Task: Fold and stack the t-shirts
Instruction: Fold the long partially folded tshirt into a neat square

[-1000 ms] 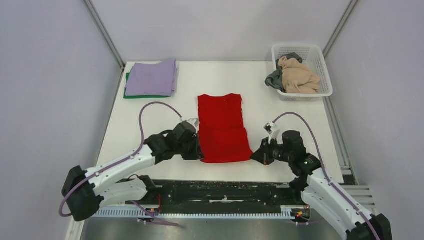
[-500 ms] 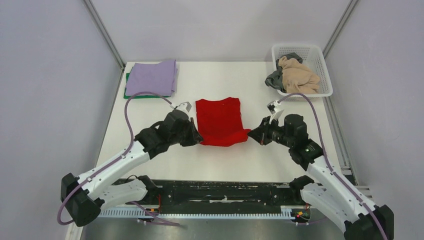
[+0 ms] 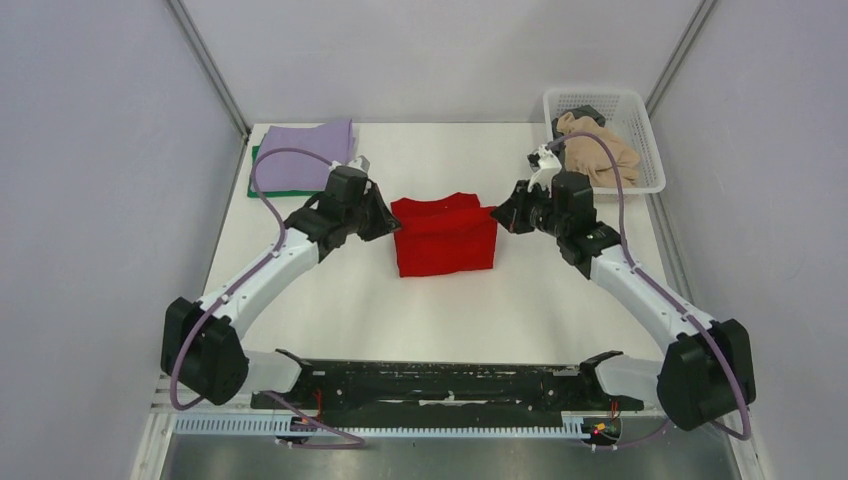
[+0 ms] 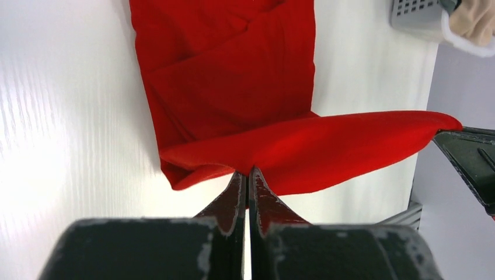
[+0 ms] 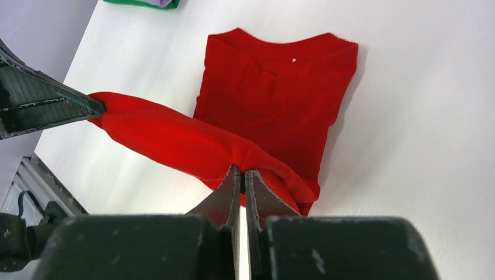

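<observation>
The bright red t-shirt (image 3: 445, 240) lies mid-table, its near half lifted and carried over its far half. My left gripper (image 3: 388, 222) is shut on the hem's left corner; the red cloth (image 4: 280, 116) pinches between its tips (image 4: 248, 173). My right gripper (image 3: 497, 214) is shut on the hem's right corner, seen in the right wrist view (image 5: 242, 172) with the shirt (image 5: 274, 99) spread beyond. The held edge hangs taut between both grippers above the table. The pale lilac t-shirt (image 3: 305, 152) lies folded on the green one (image 3: 262, 189) at the far left.
A white lattice basket (image 3: 640, 140) at the far right corner holds beige (image 3: 600, 155) and grey cloth. It stands just behind my right arm. The table's left and right edges meet metal rails.
Both grippers have carried the red shirt's near hem up and away from the bases, folding the shirt in half. The shirt looks much shorter now.
</observation>
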Controlling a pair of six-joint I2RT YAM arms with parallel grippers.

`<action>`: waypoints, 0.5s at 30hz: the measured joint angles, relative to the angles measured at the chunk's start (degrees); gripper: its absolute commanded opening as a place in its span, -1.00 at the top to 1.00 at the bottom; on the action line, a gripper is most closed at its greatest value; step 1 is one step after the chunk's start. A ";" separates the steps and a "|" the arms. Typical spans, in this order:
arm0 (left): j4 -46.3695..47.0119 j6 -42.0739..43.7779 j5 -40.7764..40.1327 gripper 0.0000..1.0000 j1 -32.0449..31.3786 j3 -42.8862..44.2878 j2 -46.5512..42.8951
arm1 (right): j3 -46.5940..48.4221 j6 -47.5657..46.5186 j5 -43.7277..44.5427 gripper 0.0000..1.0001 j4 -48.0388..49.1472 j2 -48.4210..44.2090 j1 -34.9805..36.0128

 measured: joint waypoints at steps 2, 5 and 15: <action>0.61 0.50 0.55 0.96 1.09 1.68 2.49 | 1.57 -0.24 -0.28 1.00 0.98 2.51 -0.66; 0.87 1.14 0.72 0.96 2.43 4.04 5.81 | 3.74 -0.55 -0.96 1.00 2.47 6.73 -1.33; 0.83 2.45 0.52 0.96 5.81 10.80 16.17 | 11.47 -1.14 -2.21 1.00 5.53 20.68 -2.51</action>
